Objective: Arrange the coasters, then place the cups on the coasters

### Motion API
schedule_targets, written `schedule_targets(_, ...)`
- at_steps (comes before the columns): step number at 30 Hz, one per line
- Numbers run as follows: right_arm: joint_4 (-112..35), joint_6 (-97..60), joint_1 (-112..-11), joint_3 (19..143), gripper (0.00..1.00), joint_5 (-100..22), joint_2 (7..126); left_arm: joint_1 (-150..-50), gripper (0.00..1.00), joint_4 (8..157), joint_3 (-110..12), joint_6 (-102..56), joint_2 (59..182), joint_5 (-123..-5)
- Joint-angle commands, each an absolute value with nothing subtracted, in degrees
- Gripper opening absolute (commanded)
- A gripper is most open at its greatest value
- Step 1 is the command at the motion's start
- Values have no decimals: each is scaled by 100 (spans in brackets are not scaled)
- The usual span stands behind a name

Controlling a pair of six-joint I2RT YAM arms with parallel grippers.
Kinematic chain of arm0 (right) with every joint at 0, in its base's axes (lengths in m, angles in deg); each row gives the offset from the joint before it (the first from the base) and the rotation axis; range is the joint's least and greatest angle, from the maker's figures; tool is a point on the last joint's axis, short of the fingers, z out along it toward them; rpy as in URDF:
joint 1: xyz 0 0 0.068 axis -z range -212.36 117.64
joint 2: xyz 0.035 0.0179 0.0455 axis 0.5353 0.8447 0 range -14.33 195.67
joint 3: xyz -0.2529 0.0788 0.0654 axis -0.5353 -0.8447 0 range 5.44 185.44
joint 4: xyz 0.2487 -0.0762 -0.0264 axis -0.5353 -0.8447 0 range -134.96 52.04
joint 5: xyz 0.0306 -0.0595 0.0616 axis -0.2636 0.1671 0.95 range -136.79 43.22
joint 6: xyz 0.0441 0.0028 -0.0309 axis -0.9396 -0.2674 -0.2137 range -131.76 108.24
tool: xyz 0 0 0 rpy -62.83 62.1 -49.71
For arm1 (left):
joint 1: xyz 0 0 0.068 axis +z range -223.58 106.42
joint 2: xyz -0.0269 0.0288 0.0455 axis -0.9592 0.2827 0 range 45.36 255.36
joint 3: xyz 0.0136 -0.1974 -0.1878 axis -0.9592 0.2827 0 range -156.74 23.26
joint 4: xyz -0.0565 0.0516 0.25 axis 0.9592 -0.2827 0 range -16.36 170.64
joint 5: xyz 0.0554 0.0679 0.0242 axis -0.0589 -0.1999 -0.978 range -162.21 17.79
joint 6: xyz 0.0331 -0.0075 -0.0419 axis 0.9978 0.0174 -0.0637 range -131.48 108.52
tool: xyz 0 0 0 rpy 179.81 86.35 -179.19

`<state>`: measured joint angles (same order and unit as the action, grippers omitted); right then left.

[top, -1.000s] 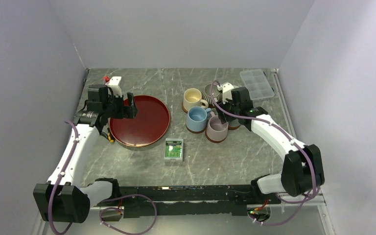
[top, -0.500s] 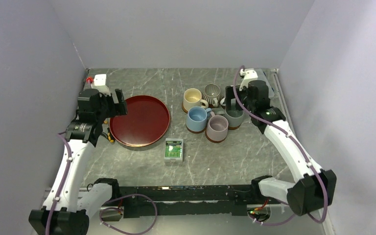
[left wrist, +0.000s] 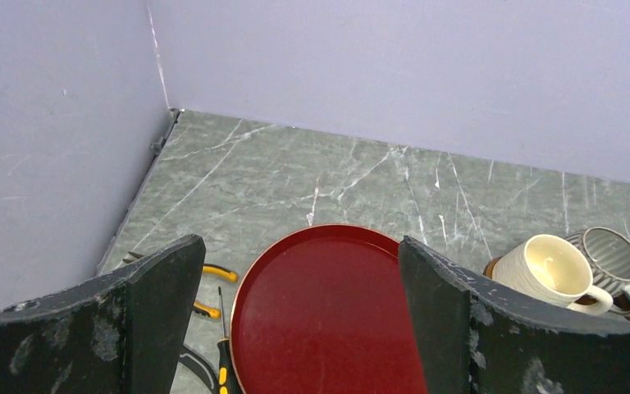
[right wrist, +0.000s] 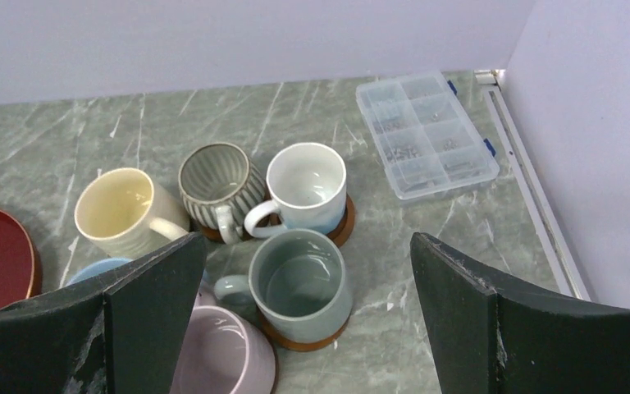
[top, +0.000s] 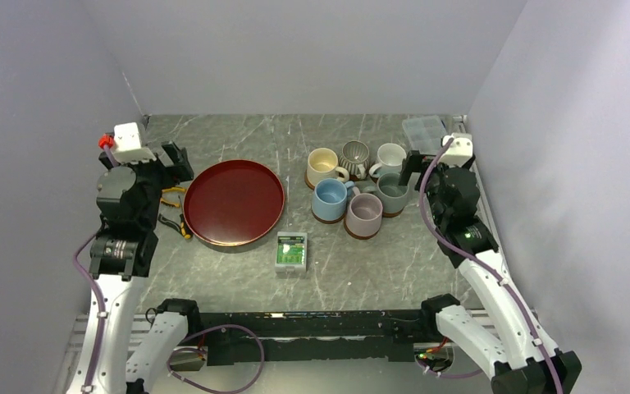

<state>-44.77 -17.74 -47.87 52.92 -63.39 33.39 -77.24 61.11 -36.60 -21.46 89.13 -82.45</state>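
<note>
Six cups stood packed together on the table (top: 377, 267), right of the dark-red tray (top: 234, 202). The cream cup (top: 324, 164), striped cup (top: 354, 154) and white cup (top: 390, 156) made the far row. The blue cup (top: 329, 197), mauve cup (top: 364, 213) and grey-green cup (top: 392, 194) made the near row. A reddish-brown coaster (right wrist: 295, 343) edge showed under each cup. The left jaws hung released and empty above the table's left side, just left of the tray. The right jaws hung released and empty above the grey-green cup. A clear compartment box (right wrist: 426, 131) lay in the far right corner. A small green box (top: 291, 251) lay near the tray.
</note>
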Motion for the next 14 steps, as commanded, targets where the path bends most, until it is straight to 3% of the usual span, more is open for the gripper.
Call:
schedule_targets(1,-3816,-1601,-4792,4961,100,-6473,3004,-7704,94,6614,-3286,-1988,8749,-8233)
schedule_targets(14,-3814,-1541,-4792,4975,100,-6535,2948,-7701,94,6652,-3148,-1965,8729,-8166)
